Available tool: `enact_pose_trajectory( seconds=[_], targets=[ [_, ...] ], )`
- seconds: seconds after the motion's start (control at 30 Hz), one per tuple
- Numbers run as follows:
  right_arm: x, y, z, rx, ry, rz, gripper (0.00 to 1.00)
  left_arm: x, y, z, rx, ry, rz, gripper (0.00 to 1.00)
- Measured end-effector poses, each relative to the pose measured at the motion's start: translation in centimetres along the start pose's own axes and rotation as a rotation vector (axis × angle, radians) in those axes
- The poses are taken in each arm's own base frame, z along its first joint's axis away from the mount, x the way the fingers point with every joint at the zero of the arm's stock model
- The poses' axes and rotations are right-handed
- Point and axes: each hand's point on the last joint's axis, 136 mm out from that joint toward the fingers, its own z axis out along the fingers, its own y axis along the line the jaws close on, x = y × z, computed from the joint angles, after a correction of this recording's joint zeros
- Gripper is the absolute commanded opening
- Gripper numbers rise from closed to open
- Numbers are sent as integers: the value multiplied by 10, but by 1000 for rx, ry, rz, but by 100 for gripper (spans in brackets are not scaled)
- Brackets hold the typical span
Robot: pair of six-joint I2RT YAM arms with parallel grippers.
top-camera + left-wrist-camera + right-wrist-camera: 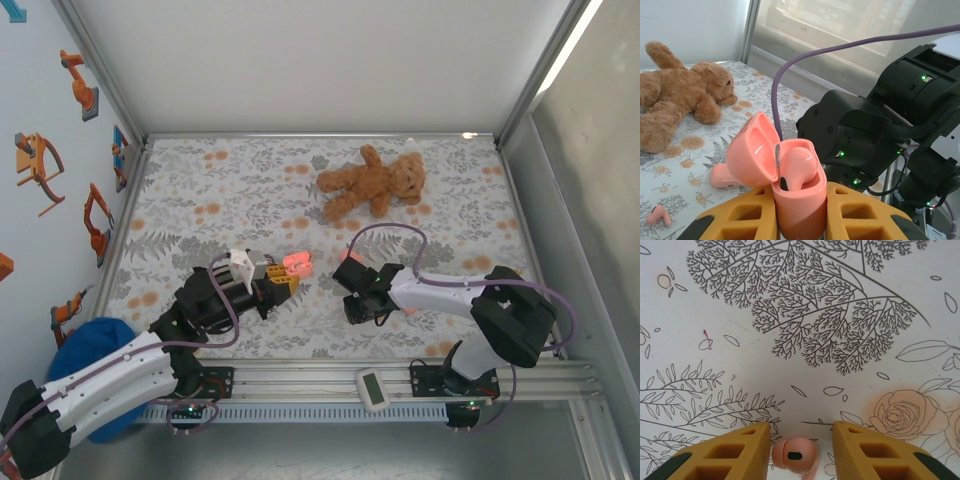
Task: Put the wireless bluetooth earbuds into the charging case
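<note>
My left gripper [800,202] is shut on the pink charging case [801,210], held upright above the table, lid [751,150] swung open to the left. One pink earbud [799,166] sits in the case. In the top view the case [297,263] glows at the tip of the left gripper [285,276]. My right gripper [801,432] points down at the flowered cloth, its yellow fingers [735,452] open on either side of a second earbud [795,456] lying there. A gap shows between that earbud and the right finger. In the top view the right gripper [354,303] is just right of the case.
A brown teddy bear [370,183] lies at the back of the table. A second pink case [722,176] and a loose earbud [659,215] lie on the cloth left of the held case. The right arm's black wrist [860,135] is close behind it.
</note>
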Motion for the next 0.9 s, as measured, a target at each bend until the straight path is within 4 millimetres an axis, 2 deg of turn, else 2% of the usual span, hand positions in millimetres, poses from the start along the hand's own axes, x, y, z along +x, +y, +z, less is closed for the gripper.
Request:
enact_pose_trajectory(
  seconds=[0.47, 0.9],
  targets=[
    [1, -2, 0, 13, 6, -5, 34, 0, 0, 0, 0, -1, 3, 10],
    [13, -7, -4, 63, 67, -45, 35, 0, 0, 0, -3, -2, 4, 11]
  ],
)
